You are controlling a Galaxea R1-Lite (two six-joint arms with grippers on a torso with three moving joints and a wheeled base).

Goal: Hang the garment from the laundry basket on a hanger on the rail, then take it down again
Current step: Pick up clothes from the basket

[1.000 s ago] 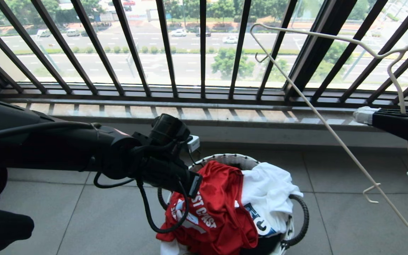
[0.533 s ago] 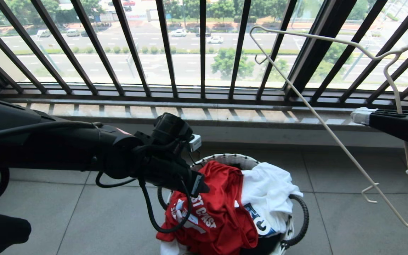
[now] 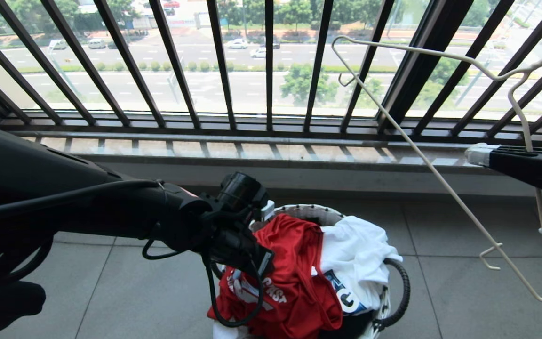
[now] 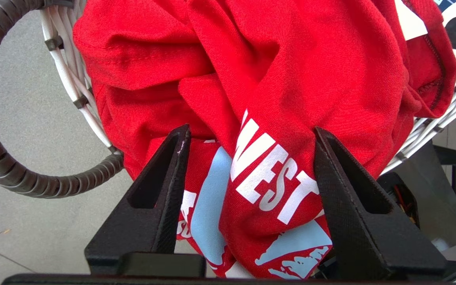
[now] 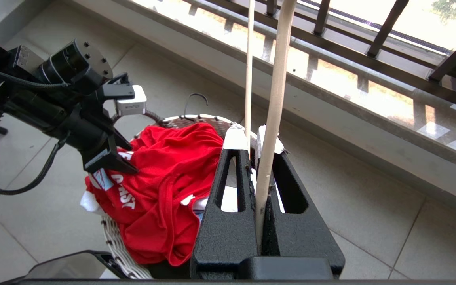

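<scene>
Garment [image 4: 291, 79], red with white lettering, bunches between the open left tool [image 4: 247, 136]; right tool [image 5: 253, 152] clamps hanger [image 3: 440, 183].

**Three cameras around the laundry basket**

The head camera looks forward and down over the laundry basket [image 3: 395, 282] toward the barred window. The left wrist camera sits right above the basket, filled by the garment [image 4: 291, 79]. The right wrist camera looks from farther off, beside the basket. All three share basket and garment.
</scene>
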